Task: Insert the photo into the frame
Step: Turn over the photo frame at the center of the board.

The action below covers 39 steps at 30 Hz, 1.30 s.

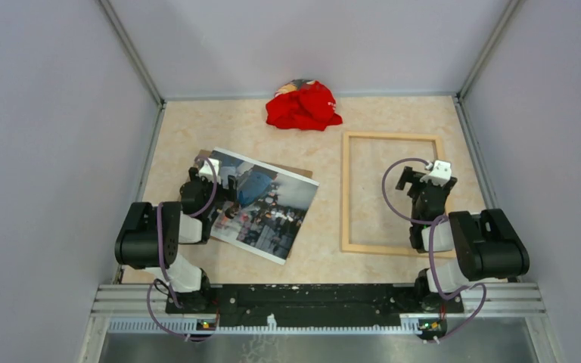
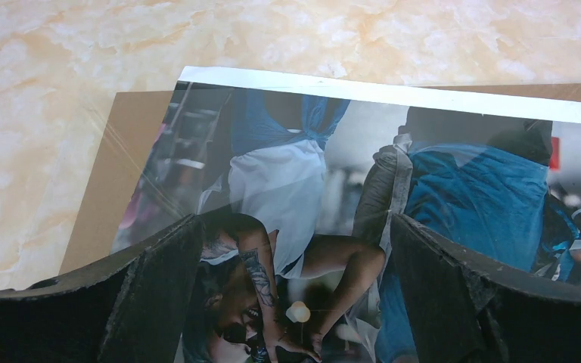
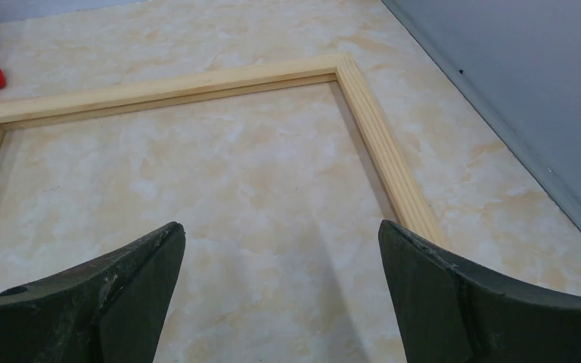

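Left end effector (image 2: 293,227), jaws wide and empty, hangs over the photo (image 2: 424,181), askew on a brown board (image 2: 113,166) left of the frame (image 1: 346,193). Right end effector (image 3: 281,227), equally wide, hangs over the frame. I'd pinch the photo's edge.

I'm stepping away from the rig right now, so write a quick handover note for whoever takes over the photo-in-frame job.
Left gripper: open, over the photo, holding nothing.
Right gripper: open, over the bare inside of the frame, holding nothing.
Photo: flat and skewed on the brown backing board, left side of the table.
Frame: flat on the right side, nothing in it, away from the photo.
Done: nothing yet.
Left: pick up the photo and lay it in the frame.
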### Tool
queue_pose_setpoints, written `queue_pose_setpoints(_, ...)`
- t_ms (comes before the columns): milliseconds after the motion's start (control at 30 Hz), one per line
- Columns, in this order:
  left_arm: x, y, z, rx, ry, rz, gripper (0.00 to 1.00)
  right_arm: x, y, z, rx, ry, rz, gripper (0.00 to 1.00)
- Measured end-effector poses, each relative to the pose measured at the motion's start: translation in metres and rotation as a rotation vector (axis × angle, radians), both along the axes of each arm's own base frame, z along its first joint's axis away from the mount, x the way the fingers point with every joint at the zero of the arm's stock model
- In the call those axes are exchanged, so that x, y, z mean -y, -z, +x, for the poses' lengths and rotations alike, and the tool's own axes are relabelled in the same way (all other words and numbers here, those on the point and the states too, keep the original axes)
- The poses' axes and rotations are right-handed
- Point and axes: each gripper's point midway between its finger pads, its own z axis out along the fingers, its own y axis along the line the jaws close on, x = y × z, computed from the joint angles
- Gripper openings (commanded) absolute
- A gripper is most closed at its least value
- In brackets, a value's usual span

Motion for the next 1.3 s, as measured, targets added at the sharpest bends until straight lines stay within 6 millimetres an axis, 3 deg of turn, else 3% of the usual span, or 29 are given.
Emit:
queue_pose_setpoints(567, 0.000, 0.001, 0.003, -0.022, 0.001, -0.001, 0.99, -0.005, -0.001, -0.003, -0.042, -0.025, -0.012, 0.99)
queue_pose_setpoints(667, 0.002, -0.012, 0.030, -0.112, 0.019, 0.013, 0.99, -0.012, -0.030, 0.009, -0.040, -0.024, 0.025, 0.99)
queue_pose_setpoints(767, 0.003, -0.056, 0.068, -0.132, 0.041, 0.034, 0.99, -0.005, -0.084, 0.024, 0.041, 0.056, 0.209, 0.99)
queue_pose_setpoints(833, 0.004, -0.084, 0.082, -0.142, 0.060, 0.047, 0.99, 0.012, -0.112, 0.027, 0.094, 0.112, 0.389, 0.99)
queue_pose_setpoints(900, 0.004, -0.098, 0.086, -0.169, 0.074, 0.049, 0.99, 0.037, -0.124, 0.026, 0.124, 0.159, 0.517, 0.99)
queue_pose_setpoints(967, 0.004, -0.097, 0.081, -0.228, 0.091, 0.039, 0.99, 0.042, -0.112, 0.024, 0.073, 0.182, 0.580, 0.99)
queue_pose_setpoints(1033, 0.004, -0.085, 0.070, -0.295, 0.104, 0.023, 0.99, 0.015, -0.090, 0.028, -0.071, 0.153, 0.588, 0.99)
queue_pose_setpoints(1133, 0.004, -0.067, 0.051, -0.405, 0.113, -0.011, 0.99, -0.055, -0.073, 0.044, -0.308, 0.047, 0.509, 0.99)
queue_pose_setpoints(1233, 0.005, -0.066, 0.043, -0.462, 0.120, -0.038, 0.99, -0.118, -0.070, 0.057, -0.445, -0.095, 0.419, 0.99)
queue_pose_setpoints(1300, 0.005, -0.074, 0.044, -0.468, 0.122, -0.048, 0.99, -0.146, -0.062, 0.055, -0.517, -0.176, 0.384, 0.99)
